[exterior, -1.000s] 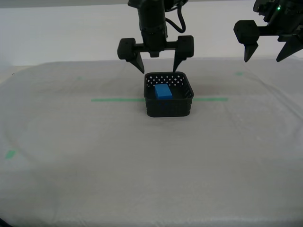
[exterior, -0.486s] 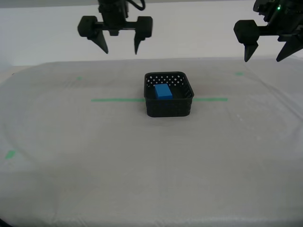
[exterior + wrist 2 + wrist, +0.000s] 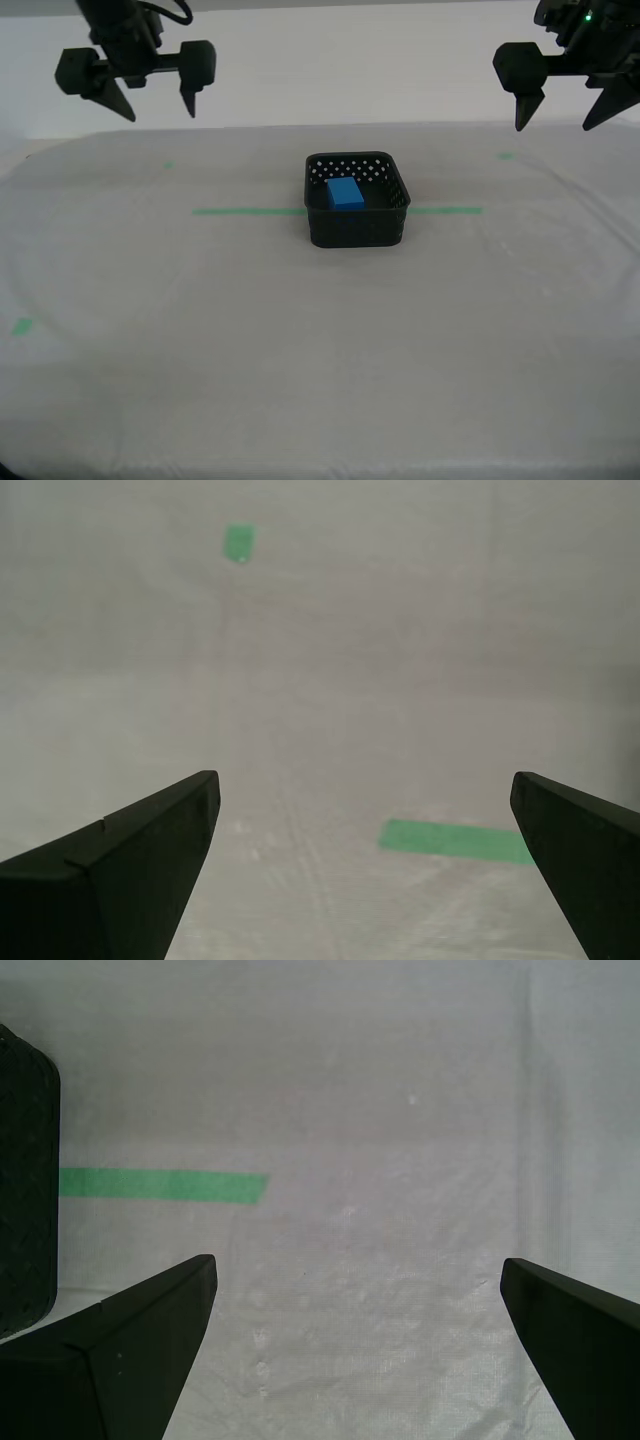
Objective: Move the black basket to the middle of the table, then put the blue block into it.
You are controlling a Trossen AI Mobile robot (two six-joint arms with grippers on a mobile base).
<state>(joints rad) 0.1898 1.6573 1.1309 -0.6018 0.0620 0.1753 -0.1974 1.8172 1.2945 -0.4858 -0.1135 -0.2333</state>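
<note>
My first gripper (image 3: 554,127) hung spread wide and empty high over the table (image 3: 300,350) near the exterior view's right, partly cut off at that edge. My second gripper (image 3: 160,116) hung just as wide and empty near the exterior view's left, its arm cut off at the top. Nothing stood between them and the black basket (image 3: 357,228), which sat on the green tape line (image 3: 245,211) in the middle of the table with the blue block (image 3: 345,193) inside, the block's lower part hidden behind the near wall.
</note>
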